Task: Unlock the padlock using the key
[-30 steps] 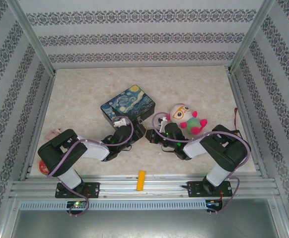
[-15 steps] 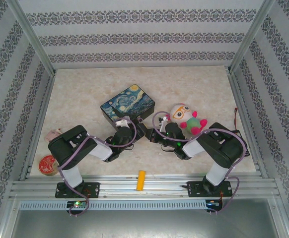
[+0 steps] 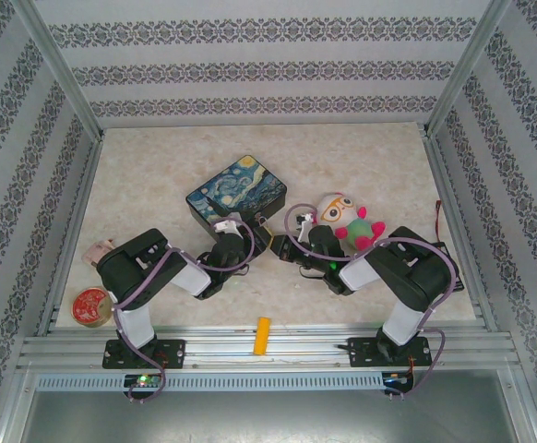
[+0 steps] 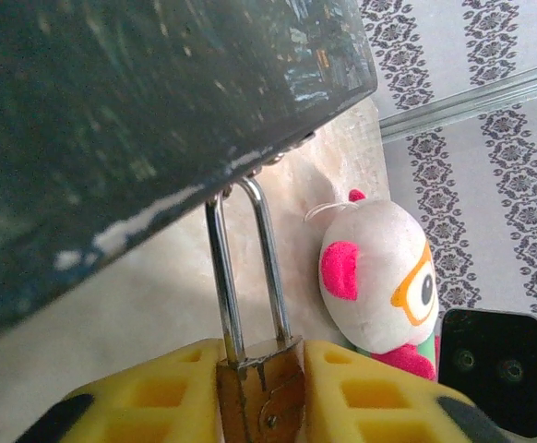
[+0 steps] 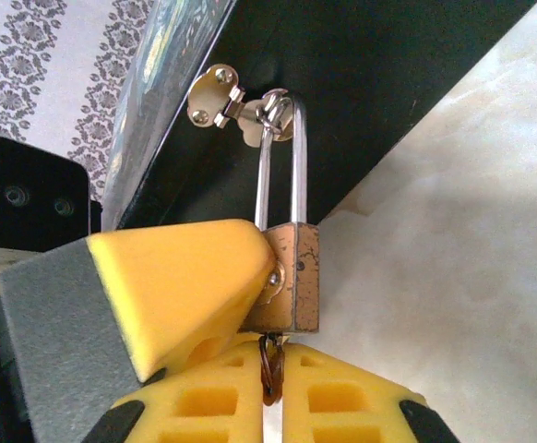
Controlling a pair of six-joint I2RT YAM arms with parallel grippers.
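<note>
Padlock (image 4: 261, 392) gripped, key (image 5: 270, 369) at its base

The padlock is hooked by its shackle (image 4: 250, 268) through the clasp (image 5: 236, 106) on the near right side of the starry-night tin (image 3: 238, 191). Its brass body sits between the fingers of the left gripper (image 4: 261, 369), which is clenched on it, a yellow pad flush against each side. The right gripper (image 5: 270, 355) is pinched tight on the key, just under the padlock's base.

Starry-night tin (image 3: 238, 191), plush toy (image 3: 347, 220), orange block (image 3: 263, 335), red disc (image 3: 90, 305)
</note>
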